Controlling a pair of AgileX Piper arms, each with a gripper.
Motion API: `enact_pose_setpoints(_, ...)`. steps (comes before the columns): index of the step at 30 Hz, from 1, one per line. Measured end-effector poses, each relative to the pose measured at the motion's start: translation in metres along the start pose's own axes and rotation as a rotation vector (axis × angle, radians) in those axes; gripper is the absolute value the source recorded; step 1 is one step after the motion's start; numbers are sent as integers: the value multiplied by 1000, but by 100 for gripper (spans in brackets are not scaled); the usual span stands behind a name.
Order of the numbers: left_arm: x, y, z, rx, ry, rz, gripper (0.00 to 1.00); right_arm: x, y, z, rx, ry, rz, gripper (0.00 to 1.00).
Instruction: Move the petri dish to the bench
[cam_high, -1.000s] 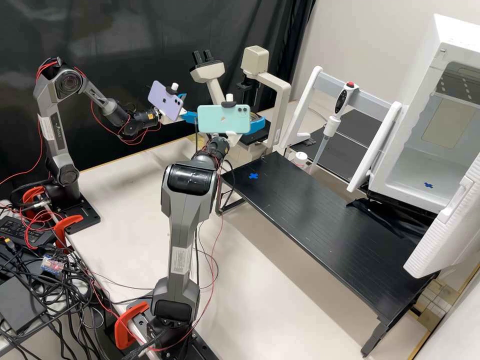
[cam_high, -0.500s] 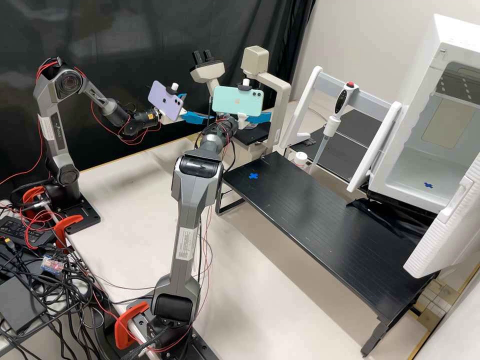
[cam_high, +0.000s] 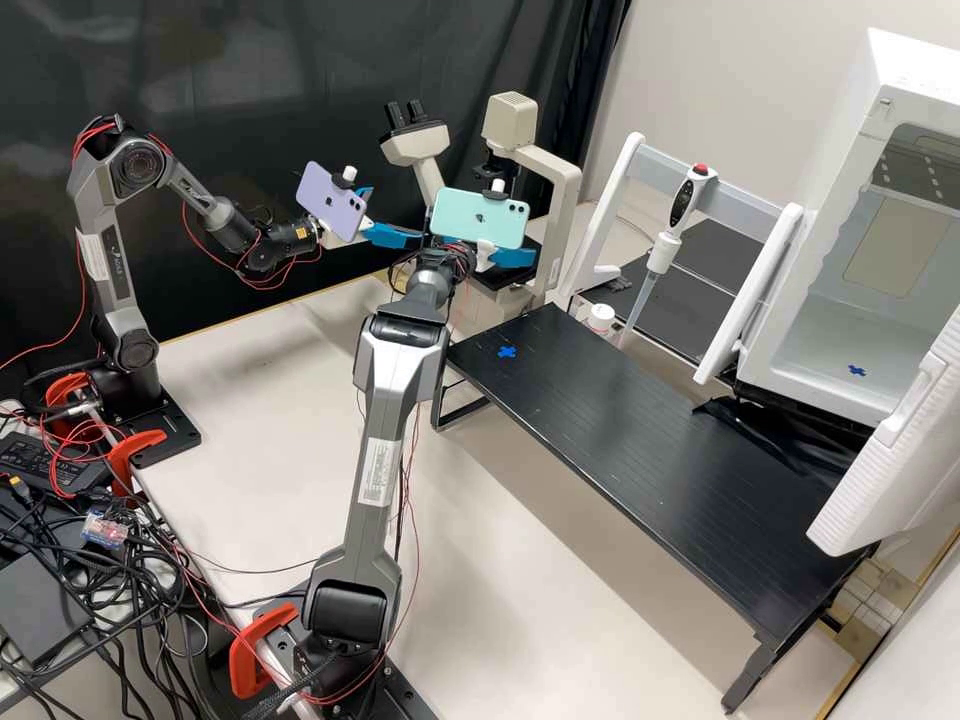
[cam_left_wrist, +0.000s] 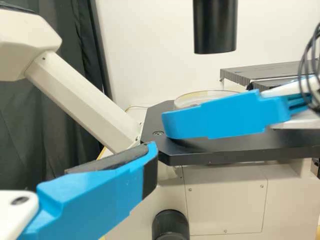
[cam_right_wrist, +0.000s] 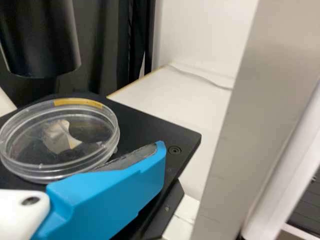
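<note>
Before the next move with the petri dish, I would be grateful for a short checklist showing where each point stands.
1. Petri dish flat on the microscope stage: ok.
2. Right end effector open at the dish: ok, one bare pad lies alongside.
3. Dish held securely: cannot tell; contact is unclear.
4. Left end effector well away: not ok, it seems rather close to the right one.
5. Lifting room beneath the black cylinder: cannot tell.
6. Blue cross on the black bench uncovered: ok.

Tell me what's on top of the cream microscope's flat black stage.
A clear, round petri dish with a yellow strip on it. The near part of the stage is covered, so I can't say what lies there.
</note>
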Motion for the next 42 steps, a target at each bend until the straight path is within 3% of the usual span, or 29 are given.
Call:
enact_pose_setpoints(6,0,0,0,0,0,0,100,5,-5,3,-2,-6,-6,100)
enact_pose_setpoints(7,0,0,0,0,0,0,100,6,-6,4,-3,-6,-6,0)
enact_pose_setpoints(42,0,0,0,0,0,0,100,10,-18,10,-34,-24,-30,0)
